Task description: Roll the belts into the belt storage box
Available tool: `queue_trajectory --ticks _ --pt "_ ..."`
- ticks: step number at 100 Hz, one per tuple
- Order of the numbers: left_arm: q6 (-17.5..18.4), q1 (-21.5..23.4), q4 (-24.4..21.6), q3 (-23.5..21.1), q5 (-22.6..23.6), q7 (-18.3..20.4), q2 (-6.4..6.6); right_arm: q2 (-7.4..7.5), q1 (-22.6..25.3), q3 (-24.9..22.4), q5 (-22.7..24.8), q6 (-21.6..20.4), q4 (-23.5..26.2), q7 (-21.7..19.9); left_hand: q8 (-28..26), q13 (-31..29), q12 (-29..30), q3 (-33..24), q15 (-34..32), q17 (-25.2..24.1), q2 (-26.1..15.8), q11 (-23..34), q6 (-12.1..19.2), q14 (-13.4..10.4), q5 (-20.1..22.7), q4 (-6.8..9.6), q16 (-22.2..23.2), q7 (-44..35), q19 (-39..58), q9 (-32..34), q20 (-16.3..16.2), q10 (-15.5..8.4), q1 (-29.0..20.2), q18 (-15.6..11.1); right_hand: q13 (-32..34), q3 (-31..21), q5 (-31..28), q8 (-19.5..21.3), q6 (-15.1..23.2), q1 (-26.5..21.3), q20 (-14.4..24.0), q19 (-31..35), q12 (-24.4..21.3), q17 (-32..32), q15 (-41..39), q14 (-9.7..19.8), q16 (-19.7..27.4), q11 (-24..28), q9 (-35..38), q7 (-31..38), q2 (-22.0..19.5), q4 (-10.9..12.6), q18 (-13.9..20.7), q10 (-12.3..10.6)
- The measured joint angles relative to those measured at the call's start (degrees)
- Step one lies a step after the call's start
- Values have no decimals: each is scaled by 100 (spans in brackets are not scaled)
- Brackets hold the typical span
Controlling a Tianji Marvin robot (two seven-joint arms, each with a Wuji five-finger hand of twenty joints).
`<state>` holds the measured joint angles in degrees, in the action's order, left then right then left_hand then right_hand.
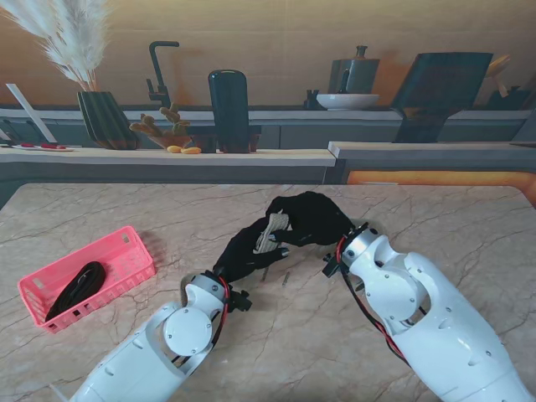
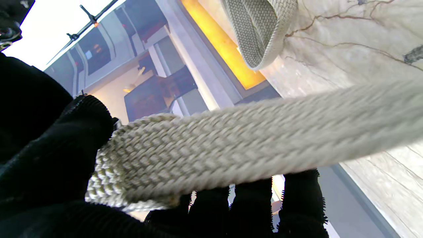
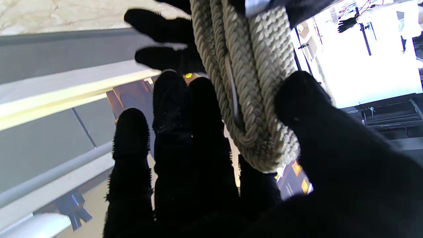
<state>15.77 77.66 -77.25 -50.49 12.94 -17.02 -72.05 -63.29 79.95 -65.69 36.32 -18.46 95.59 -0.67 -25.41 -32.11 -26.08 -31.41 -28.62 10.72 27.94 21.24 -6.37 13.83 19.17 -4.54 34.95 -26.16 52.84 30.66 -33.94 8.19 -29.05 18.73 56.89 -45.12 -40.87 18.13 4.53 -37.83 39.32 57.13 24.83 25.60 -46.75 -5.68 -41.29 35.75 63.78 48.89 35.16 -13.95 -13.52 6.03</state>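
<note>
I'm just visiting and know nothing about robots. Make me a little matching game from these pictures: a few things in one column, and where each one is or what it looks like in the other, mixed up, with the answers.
Things:
1. woven beige belt
2. pink basket
3. black belt
4. right hand

Descriptions:
A. lies inside the basket
B. sits on the table at the robot's left
C. held between both gloved hands
D. in a black glove, closed on rolled coils

Pairs: 1-C, 2-B, 3-A, 4-D
</note>
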Motion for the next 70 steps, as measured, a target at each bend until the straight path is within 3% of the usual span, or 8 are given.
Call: queue_trajectory --ticks 16,36,42,50,57,67,70 --pt "59 1 -2 -18 -25 118 45 28 86 -305 182 -64 266 -27 0 -3 3 -216 143 58 0 -2 2 -18 22 0 -37 2 -218 207 42 0 -231 2 28 3 0 24 38 2 -2 0 0 0 165 21 96 -74 49 0 0 -1 0 -30" --pt "120 -4 8 -2 61 41 52 62 185 -662 252 -76 655 -101 -476 -759 -141 -568 -185 575 -24 460 146 -177 674 0 -27 -581 -48 1130 62 -16 -857 -35 37 3 0 33 40 3 -4 0 0 0 213 25 104 -128 63 0 0 -1 0 -36" --pt "168 -4 8 0 55 38 52 75 188 -724 215 -58 742 -195 -578 -1077 -170 -538 -425 728 -139 634 303 -190 973 0 11 -895 122 1534 119 -72 -1279 -43 37 3 0 34 40 3 -4 0 0 0 213 26 104 -128 63 0 0 -1 0 -38" --pt "240 -3 8 -1 14 37 50 89 188 -793 149 -19 811 -330 -600 -1593 -711 -56 -979 995 -132 703 666 -196 1406 0 92 -1605 500 2239 190 -94 -1972 -152 37 4 0 36 44 3 -5 0 0 0 214 32 104 -129 63 0 0 -1 0 -42" --pt "278 0 8 -2 1 -7 42 104 188 -808 -211 126 839 -483 -357 -2120 -832 33 -1522 1426 -127 982 862 -199 1897 0 116 -2186 955 2884 209 -148 -2119 -222 37 5 0 46 49 3 -5 0 0 0 214 33 104 -129 63 0 0 -1 0 -44" --pt "275 1 8 -4 -36 -86 23 111 189 -770 -1112 515 859 -649 100 -2666 -583 12 -2098 1901 -127 1511 872 -199 2421 0 65 -2577 1452 3370 338 -157 -2161 -246 38 41 0 50 95 3 -6 0 0 0 218 38 104 -129 64 0 0 -1 0 -61" --pt "269 1 5 -4 -79 -84 18 111 192 -751 -1209 599 860 -650 291 -2750 -508 2 -2171 1995 -125 1599 889 -199 2538 -110 28 -2595 1515 3468 348 -171 -2161 -246 38 48 0 50 99 3 -6 0 0 0 220 47 104 -129 64 0 0 -1 0 -71"
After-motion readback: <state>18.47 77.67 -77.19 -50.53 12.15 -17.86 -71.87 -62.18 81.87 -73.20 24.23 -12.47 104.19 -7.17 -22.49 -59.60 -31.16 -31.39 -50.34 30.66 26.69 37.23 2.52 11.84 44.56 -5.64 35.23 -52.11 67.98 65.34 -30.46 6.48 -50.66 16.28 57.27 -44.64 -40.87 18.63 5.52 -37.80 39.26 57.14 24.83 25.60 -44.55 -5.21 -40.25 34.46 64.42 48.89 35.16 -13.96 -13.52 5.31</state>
